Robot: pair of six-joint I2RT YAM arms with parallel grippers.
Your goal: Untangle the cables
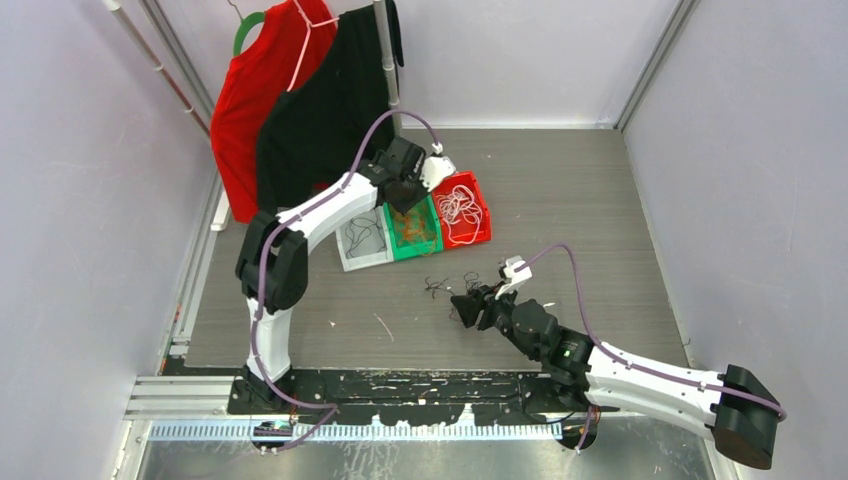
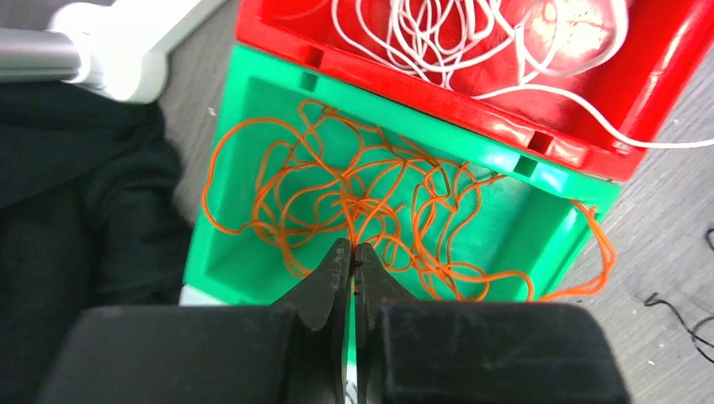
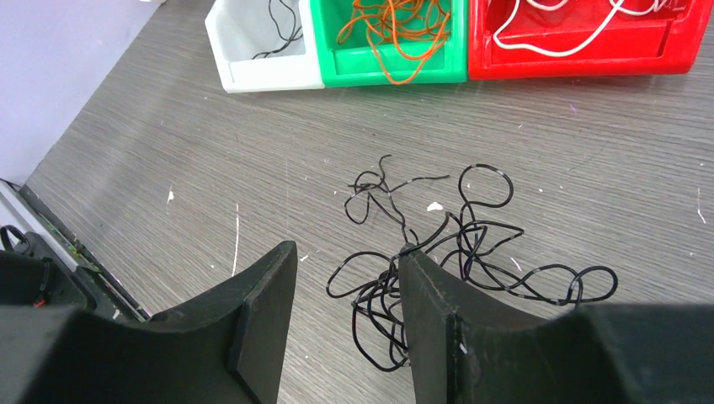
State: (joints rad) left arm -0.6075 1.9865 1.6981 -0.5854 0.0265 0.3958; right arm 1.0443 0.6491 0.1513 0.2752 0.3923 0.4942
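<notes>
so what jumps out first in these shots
The colour sorting: orange cables lie in the green bin and white cables in the red bin beside it, with the left hand shut right over the orange ones. Then the black cables, a loose snarl on the table at the open right hand.

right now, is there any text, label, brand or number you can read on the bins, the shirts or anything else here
No readable text in any view.
The red bin, green bin and white bin show plain walls with no label.
The red shirt and black shirt show no print or tag.
</notes>
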